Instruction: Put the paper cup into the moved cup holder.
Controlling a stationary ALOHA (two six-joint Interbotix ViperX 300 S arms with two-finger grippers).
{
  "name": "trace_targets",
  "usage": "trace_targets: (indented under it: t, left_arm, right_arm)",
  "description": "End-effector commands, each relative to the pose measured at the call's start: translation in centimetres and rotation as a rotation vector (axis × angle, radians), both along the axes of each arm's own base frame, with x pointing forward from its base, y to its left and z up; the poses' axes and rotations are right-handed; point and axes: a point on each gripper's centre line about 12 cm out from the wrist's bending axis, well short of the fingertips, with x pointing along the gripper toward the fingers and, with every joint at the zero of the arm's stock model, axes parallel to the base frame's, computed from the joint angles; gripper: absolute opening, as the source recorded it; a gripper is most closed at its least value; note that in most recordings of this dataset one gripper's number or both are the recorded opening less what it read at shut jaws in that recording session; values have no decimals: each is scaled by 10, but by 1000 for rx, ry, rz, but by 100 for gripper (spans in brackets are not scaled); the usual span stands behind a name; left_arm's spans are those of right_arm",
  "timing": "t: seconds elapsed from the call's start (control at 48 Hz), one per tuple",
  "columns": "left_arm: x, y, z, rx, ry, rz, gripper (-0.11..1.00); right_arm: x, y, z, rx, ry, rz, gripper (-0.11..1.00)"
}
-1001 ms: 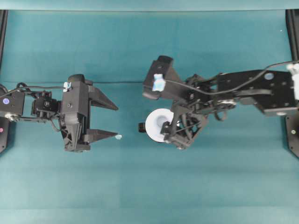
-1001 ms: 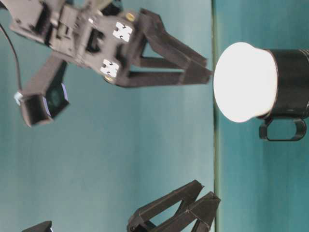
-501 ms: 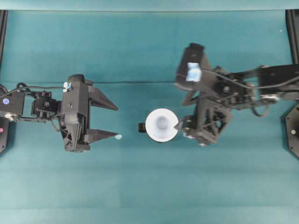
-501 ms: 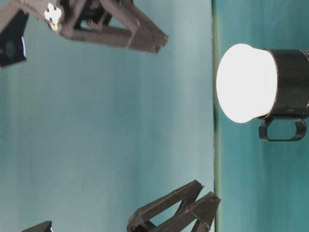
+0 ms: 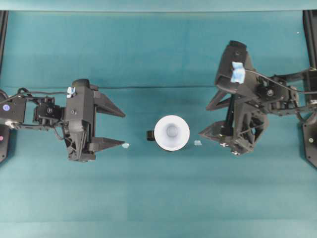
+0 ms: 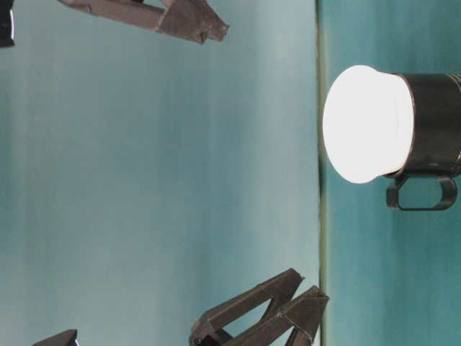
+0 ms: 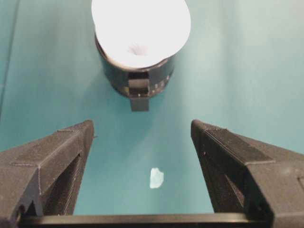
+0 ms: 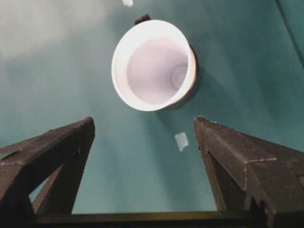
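The paper cup [image 5: 172,132] sits upright inside the cup holder [image 7: 135,76] near the middle of the teal surface [image 5: 158,198], its white rim flaring out over the black wall so that from above only the holder's stubby handle [image 5: 149,135] pokes out on the left. From table level the cup looks seated well down, with its upper part standing proud of the holder.

The right pincer [image 5: 210,120] hangs off to the right of the cup, well apart from it, its jaws spread wide with nothing between them. The left pincer [image 5: 118,129] rests on its own side, also wide apart and empty, pointing toward the holder's handle. Two small pale scraps lie on the cloth, one near each pincer [image 5: 126,146] [image 5: 197,143].

To my eye the placing is done and this is the clearing-away stage. What remains seems only to be bringing the right arm to rest without brushing the cup's rim; nothing about the cup appears to need correcting.
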Motion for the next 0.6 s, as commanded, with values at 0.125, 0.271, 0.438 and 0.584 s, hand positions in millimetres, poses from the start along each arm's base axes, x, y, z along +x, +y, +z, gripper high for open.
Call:
trace_targets:
  t: [0.125, 0.271, 0.438, 0.584]
  left_arm:
    - [2, -1, 7, 1, -25, -4, 83]
    - [2, -1, 7, 1, -25, -4, 83]
    - [2, -1, 8, 0, -26, -3, 83]
    - [2, -2, 8, 1, -26, -6, 83]
  right_arm:
    - [-8, 2, 10, -2, -52, 10, 92]
    - [-13, 3, 9, -3, -52, 12, 92]
    - [-19, 5, 9, -5, -58, 19, 92]
    - [-23, 5, 9, -2, -60, 20, 92]
